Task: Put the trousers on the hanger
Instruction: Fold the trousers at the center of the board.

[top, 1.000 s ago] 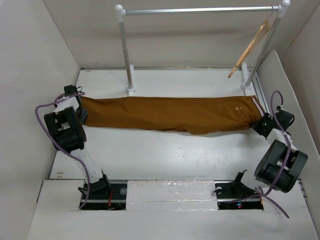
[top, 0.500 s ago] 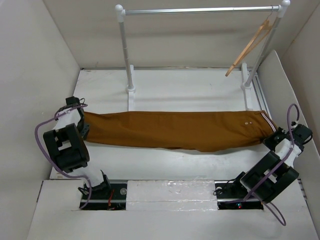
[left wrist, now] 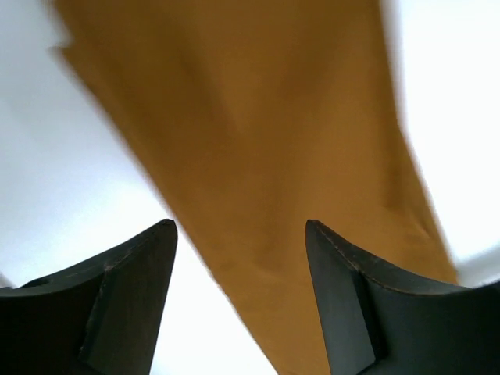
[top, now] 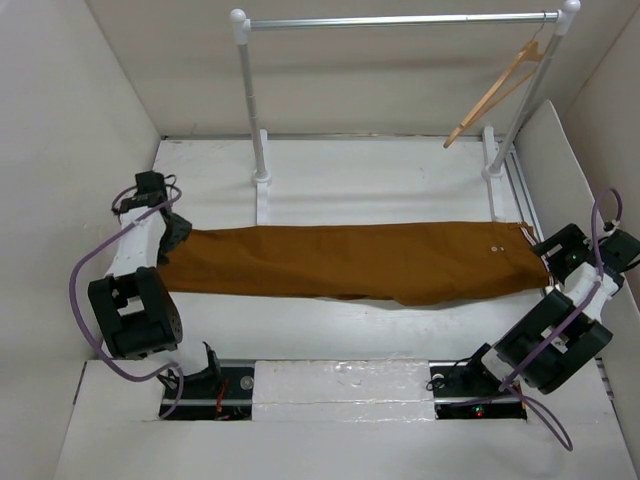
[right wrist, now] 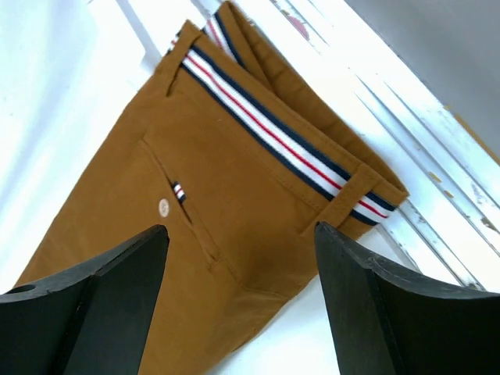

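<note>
Rust-brown trousers [top: 350, 260] lie flat; left hand [left wrist: 241, 226], right hand [right wrist: 241, 228] both gaping

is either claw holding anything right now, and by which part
Nothing is held. The left claw is open over the leg end of the trousers, and the right claw is open above their waist end.
</note>
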`<action>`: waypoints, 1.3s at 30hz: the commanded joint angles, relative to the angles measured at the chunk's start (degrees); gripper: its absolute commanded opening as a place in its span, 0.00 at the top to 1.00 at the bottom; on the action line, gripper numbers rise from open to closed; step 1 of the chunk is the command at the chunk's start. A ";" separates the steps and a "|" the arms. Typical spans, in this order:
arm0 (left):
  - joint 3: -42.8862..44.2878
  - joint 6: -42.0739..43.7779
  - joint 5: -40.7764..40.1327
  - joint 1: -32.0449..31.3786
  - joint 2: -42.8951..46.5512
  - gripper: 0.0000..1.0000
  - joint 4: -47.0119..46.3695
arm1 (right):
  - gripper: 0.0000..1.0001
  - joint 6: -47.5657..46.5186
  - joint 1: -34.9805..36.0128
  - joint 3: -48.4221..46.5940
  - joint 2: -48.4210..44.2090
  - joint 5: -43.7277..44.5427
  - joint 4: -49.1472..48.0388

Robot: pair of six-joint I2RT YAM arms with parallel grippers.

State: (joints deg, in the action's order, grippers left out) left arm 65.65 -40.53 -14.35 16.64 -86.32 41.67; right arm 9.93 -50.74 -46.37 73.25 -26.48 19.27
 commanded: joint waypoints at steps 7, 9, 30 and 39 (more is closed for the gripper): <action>1.67 -1.74 8.12 -15.68 -2.52 0.49 -12.57 | 0.18 0.18 -0.32 6.03 1.61 6.27 -5.21; 5.09 -1.48 6.71 -14.37 -6.81 0.56 -11.88 | 0.18 -0.18 -0.32 5.76 3.29 6.35 -5.20; 17.31 -1.48 2.13 -11.46 -23.45 0.62 -13.11 | 0.11 -6.42 -5.60 8.84 2.50 8.02 -5.90; 19.26 0.80 10.03 -11.46 -16.87 0.44 -13.72 | 0.15 -2.90 -5.60 9.72 13.22 0.38 -13.81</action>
State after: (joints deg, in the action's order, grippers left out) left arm 84.07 -41.15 -7.46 4.99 -109.10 27.75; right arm 6.46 -55.83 -37.50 83.37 -25.21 8.45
